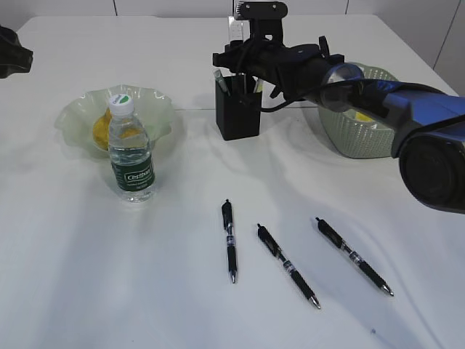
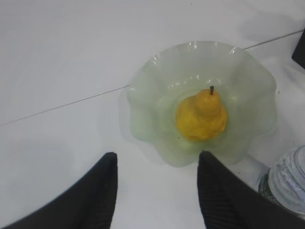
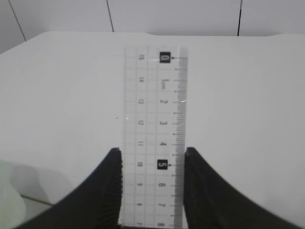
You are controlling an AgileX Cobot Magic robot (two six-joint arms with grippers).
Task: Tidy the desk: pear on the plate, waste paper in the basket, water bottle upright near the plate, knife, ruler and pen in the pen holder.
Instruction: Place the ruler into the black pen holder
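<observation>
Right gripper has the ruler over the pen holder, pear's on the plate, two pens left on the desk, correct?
Not quite: three pens lie on the desk, per the exterior view. The rest holds: right gripper grips the ruler above the pen holder, pear on plate.

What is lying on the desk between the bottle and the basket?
In the exterior view, the black pen holder stands between the bottle and the basket, farther back. The right hand holds the ruler above it.

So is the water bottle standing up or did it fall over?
Standing up. The water bottle rests on its base on the desk, white cap on top, just in front of the plate holding the pear.
</observation>
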